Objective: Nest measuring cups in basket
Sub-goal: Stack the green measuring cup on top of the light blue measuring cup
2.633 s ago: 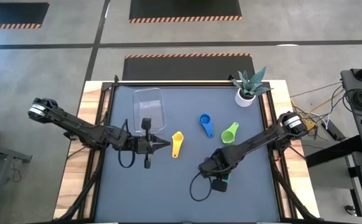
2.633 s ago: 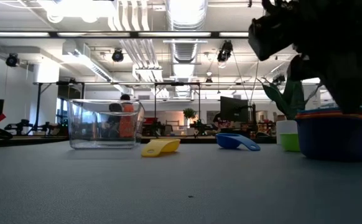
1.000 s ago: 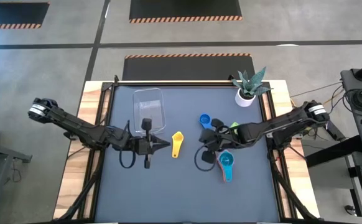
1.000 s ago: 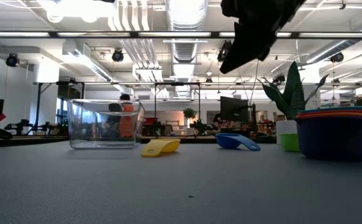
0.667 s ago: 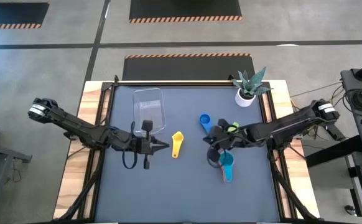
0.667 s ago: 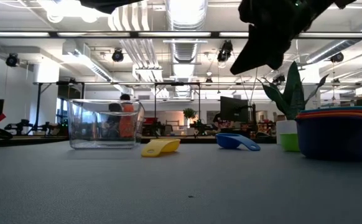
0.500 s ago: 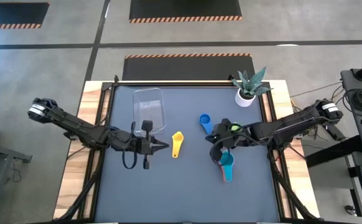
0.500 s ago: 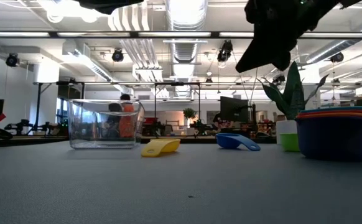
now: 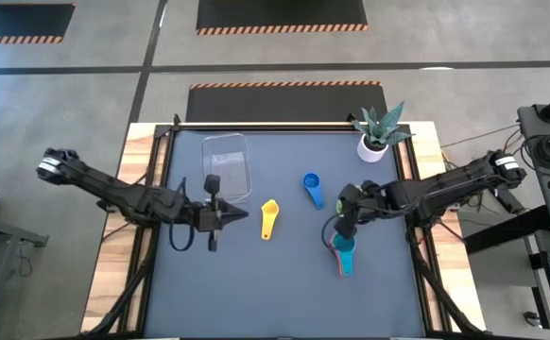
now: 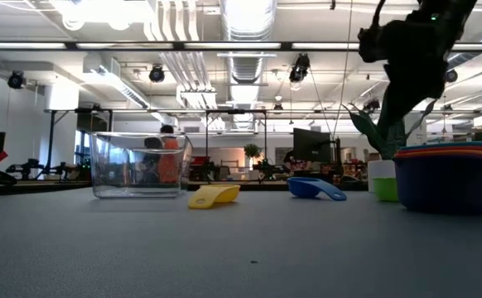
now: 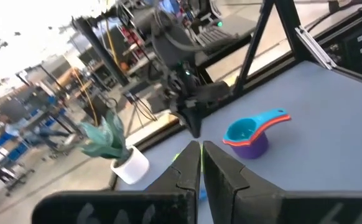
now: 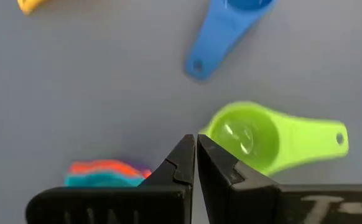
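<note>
The clear basket (image 9: 226,165) stands at the table's far left, with nothing inside it. A yellow cup (image 9: 269,219) and a blue cup (image 9: 312,188) lie apart on the grey mat. A green cup (image 12: 246,137) lies just beyond the fingertips of my right gripper (image 12: 195,143), which is shut and slants down above the mat without touching it. A nested stack of cups (image 9: 343,250), its teal handle toward the near edge, rests on its base near that gripper (image 9: 345,225). My left gripper (image 9: 242,211) hovers shut, near the basket's near edge and left of the yellow cup.
A white pot with a plant (image 9: 373,146) stands at the far right corner. Wooden table edges frame the mat (image 9: 284,283), whose near edge is bare. In the low view the stack (image 10: 448,178) stands closest, at the right.
My right gripper has moved toward the table's far edge, to the green cup, rolling and tipping its fingers further downward, and has stayed shut. My left gripper has drawn back a little toward the left edge. The cups have not moved.
</note>
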`<move>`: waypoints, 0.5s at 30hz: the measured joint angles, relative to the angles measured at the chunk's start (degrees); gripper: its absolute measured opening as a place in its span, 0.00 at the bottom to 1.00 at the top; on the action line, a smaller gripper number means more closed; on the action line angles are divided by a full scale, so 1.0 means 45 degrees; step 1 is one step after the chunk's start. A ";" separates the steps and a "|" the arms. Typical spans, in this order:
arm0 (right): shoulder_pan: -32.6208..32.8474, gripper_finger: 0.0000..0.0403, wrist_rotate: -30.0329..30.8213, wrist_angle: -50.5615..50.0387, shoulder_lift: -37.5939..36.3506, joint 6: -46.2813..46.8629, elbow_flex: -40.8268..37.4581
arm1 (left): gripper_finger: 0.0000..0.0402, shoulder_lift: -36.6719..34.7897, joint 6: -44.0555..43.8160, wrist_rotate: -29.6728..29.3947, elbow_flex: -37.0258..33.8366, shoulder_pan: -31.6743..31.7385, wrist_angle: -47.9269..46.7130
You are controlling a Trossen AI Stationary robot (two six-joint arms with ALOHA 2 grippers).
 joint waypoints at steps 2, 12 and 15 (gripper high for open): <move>0.0000 0.02 -0.0246 -0.0529 0.0046 -0.0257 0.0108 | 0.00 -0.0197 0.0302 -0.0005 0.0000 0.0000 0.0001; -0.0569 0.14 -0.1148 -0.2017 0.0057 -0.2184 0.0394 | 0.00 -0.0577 0.1397 -0.0010 0.0000 0.0005 -0.0068; -0.0552 0.21 -0.1155 -0.2069 0.0061 -0.3090 0.0248 | 0.00 -0.0600 0.1745 -0.0010 0.0000 0.0005 -0.0063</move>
